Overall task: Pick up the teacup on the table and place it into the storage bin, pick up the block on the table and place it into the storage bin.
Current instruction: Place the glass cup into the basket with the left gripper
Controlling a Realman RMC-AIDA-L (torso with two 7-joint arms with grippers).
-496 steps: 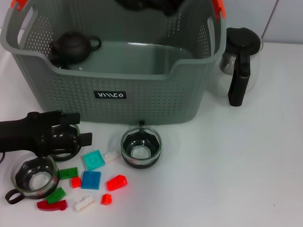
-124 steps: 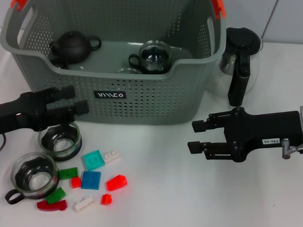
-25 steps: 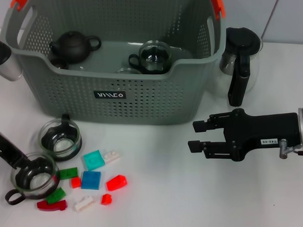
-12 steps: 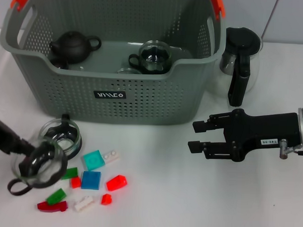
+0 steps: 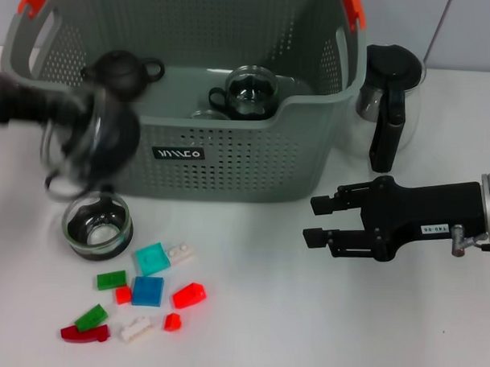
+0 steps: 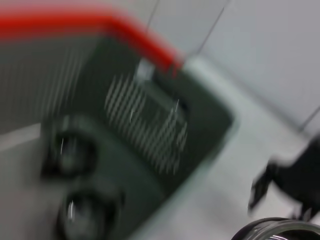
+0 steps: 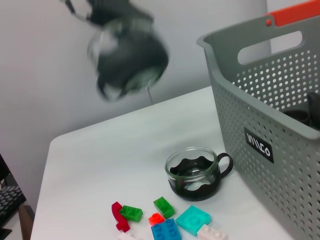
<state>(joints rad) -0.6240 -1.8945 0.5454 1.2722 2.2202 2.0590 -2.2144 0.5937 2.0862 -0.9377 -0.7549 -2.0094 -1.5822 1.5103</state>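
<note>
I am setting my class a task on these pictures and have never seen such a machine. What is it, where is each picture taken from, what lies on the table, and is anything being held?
It is a two-armed robot. One picture looks down from its head; the others come from cameras on each wrist. The left gripper carries a glass teacup in the air before the grey storage bin. The right gripper waits open above the table. One more teacup and coloured blocks lie on the white table. A glass jug stands beside the bin.
</note>
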